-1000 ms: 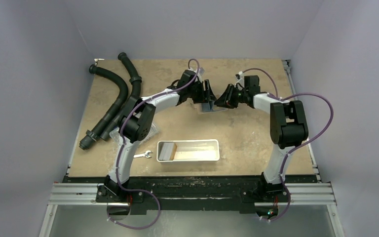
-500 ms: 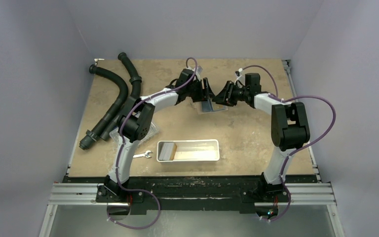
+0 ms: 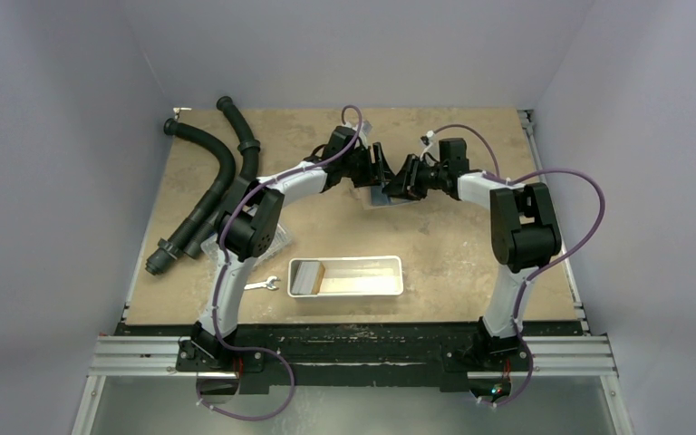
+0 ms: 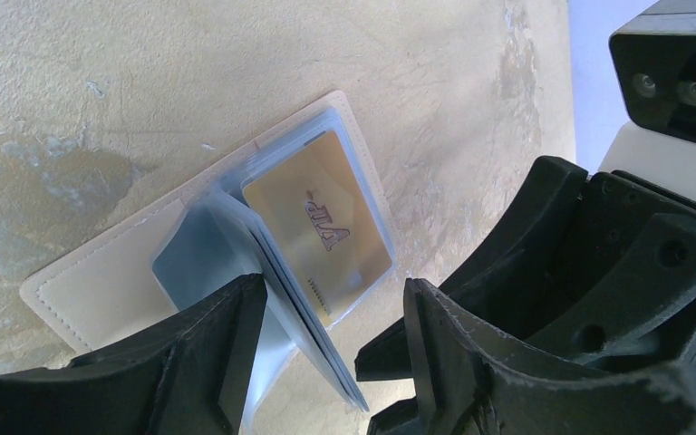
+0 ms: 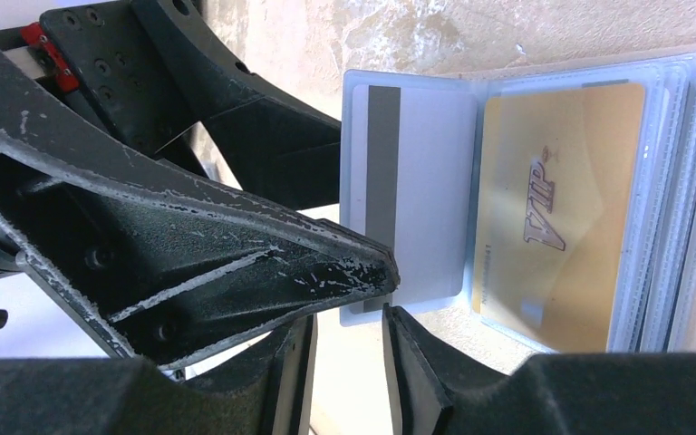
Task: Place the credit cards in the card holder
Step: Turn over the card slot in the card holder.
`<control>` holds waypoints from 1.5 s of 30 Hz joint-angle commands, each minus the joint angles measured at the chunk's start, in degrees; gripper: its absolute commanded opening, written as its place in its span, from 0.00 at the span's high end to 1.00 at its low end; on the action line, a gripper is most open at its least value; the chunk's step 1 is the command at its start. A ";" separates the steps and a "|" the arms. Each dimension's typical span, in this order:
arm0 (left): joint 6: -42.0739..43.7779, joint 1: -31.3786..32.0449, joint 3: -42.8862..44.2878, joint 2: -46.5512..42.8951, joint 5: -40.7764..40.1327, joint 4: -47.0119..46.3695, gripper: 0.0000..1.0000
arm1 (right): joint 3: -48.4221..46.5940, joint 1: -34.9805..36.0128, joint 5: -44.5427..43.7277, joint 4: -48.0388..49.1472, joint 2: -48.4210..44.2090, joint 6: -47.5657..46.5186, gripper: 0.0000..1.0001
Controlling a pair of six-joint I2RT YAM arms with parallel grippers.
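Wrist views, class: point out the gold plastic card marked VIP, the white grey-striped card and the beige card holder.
Gold plastic card marked VIP (image 5: 557,204): right wrist view, centre of face.
White grey-striped card (image 5: 428,199): right wrist view, white area beside stripe.
Beige card holder (image 4: 98,274): left wrist view, bare outer cover.

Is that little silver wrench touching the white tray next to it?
Apart. The overhead view shows a strip of bare table between the wrench and the left end of the white tray.
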State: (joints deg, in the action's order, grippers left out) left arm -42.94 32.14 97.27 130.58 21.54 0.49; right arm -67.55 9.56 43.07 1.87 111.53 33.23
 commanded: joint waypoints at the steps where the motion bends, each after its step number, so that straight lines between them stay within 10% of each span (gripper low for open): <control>1: -0.62 -0.07 1.67 -1.56 1.31 -2.25 0.38 | -2.85 0.12 0.32 2.41 0.09 -0.04 0.62; 11: -0.40 -0.07 1.52 -1.82 1.31 -2.07 0.38 | -3.16 0.18 -1.77 1.29 0.70 -0.59 0.72; 36: -0.74 -0.06 2.02 -1.56 2.01 -2.51 0.38 | -4.98 1.46 -2.42 0.42 1.62 -1.28 0.62; 45: -0.67 -0.07 2.15 -1.47 2.18 -2.43 0.37 | -4.96 1.51 -3.61 -0.63 1.41 -1.61 0.75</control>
State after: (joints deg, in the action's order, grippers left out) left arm -43.00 31.57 97.27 130.58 21.76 0.01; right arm -70.17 10.61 41.15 0.69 113.32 32.64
